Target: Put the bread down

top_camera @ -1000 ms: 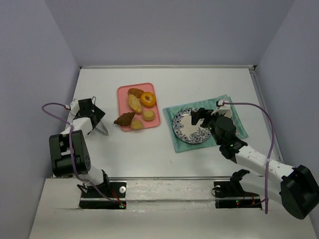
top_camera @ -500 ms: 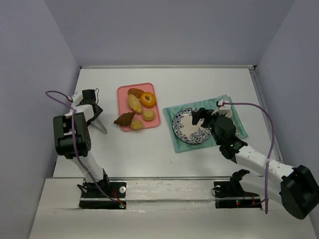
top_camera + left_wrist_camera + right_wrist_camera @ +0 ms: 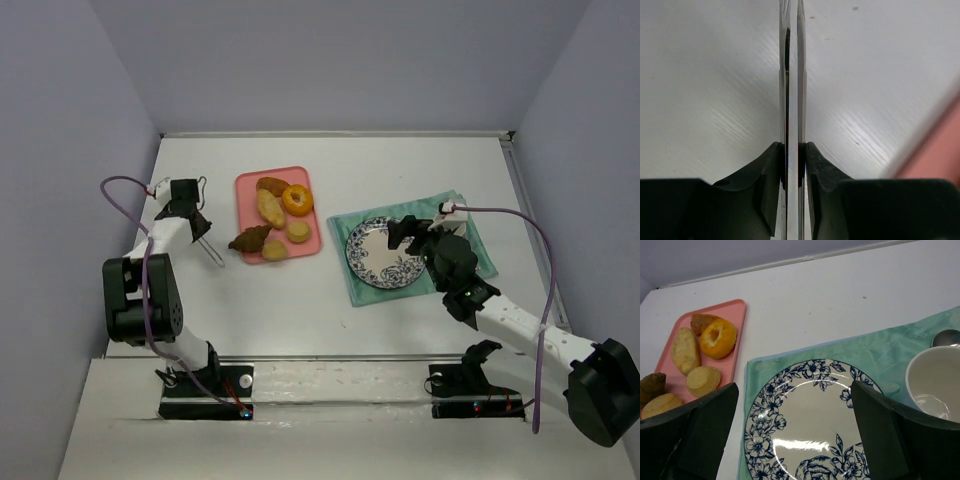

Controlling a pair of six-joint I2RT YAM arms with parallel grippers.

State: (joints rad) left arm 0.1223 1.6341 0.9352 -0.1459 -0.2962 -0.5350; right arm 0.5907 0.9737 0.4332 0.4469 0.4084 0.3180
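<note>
Several breads lie on a pink tray [image 3: 246, 196]: a long roll [image 3: 270, 207], an orange ring-shaped one [image 3: 297, 200], a brown croissant [image 3: 250, 239] and small round buns [image 3: 298, 232]. My left gripper [image 3: 197, 224] is left of the tray, shut on metal tongs [image 3: 207, 247]; the left wrist view shows the two tong blades [image 3: 792, 75] pressed together between my fingers [image 3: 771, 165]. My right gripper [image 3: 794, 390] hangs open over the blue-flowered plate [image 3: 810, 410], with nothing in it.
The plate sits on a green cloth [image 3: 480, 250] at the right, with a white cup [image 3: 935, 382] and a spoon [image 3: 946, 337] beside it. Pale lavender walls close in the table at the back and on both sides.
My left gripper has closed on the tongs, squeezing their spread blades together, and its wrist has turned and shifted slightly. The right arm has barely moved.
</note>
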